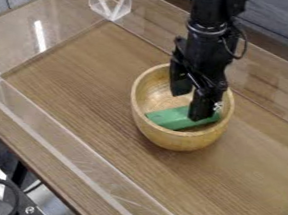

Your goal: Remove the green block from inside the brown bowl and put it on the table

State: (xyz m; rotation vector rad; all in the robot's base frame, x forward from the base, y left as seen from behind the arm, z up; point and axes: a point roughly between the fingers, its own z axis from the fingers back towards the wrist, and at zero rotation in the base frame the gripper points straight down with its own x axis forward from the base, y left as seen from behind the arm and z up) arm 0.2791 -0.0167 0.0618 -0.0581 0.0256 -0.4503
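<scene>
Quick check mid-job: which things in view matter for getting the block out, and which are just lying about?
Job:
- small bright green rectangular block, lying inside the bowl
- round tan wooden bowl
- brown wood-grain table
- black hand, open, down in the bowl

Lying about:
- clear acrylic V-shaped piece, far corner

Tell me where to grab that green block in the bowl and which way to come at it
Take the green block across its narrow width, near its middle, coming straight down from above. It lies slanted in the brown bowl, whose thick walls block any approach from the side. The gripper already points down into the bowl with its fingers apart, so it probably only needs to straddle the long sides.
</scene>
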